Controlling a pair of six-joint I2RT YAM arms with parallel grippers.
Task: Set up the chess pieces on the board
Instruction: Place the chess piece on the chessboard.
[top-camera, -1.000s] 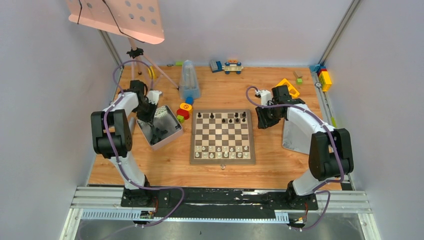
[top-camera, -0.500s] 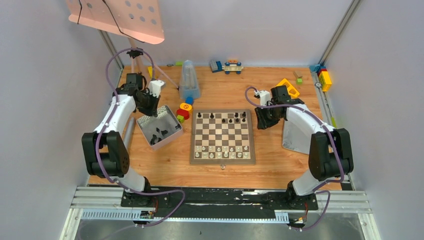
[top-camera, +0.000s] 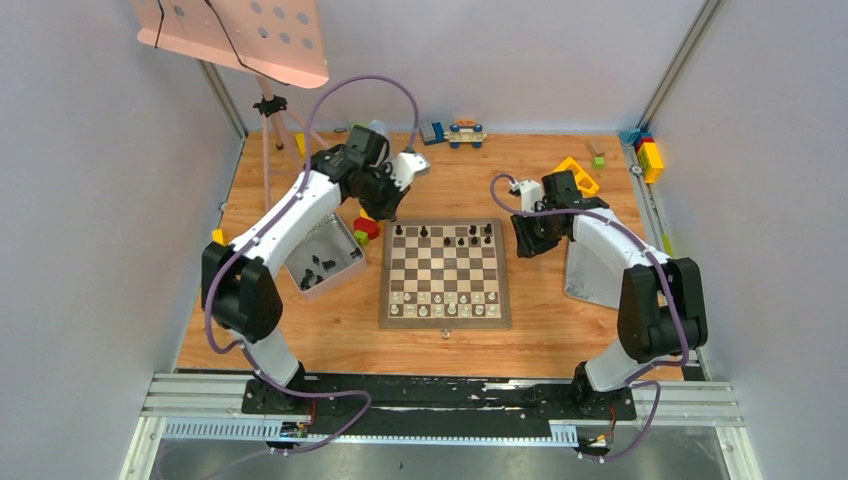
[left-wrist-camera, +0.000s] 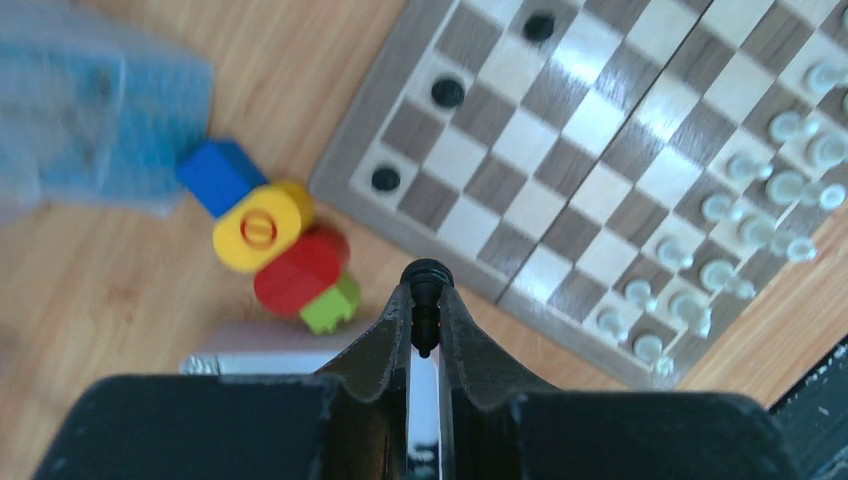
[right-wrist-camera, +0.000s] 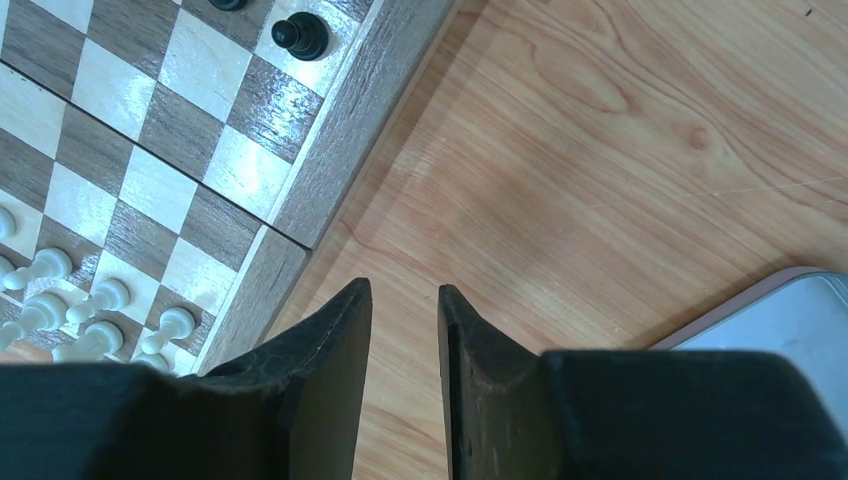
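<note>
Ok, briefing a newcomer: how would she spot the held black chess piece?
Find the board; off its far-left corner, by the coloured blocks, hangs the left gripper. The black chess piece is pinched in its jaws, the only one held aloft.

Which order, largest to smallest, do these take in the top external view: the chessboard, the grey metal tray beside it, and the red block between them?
1. chessboard, clearly the largest.
2. grey metal tray, smaller even allowing for its partly covered far end.
3. red block, by far the smallest.

A robot lab: grey enclosure walls (top-camera: 90, 200), aluminium mounting rail (top-camera: 690, 405).
</note>
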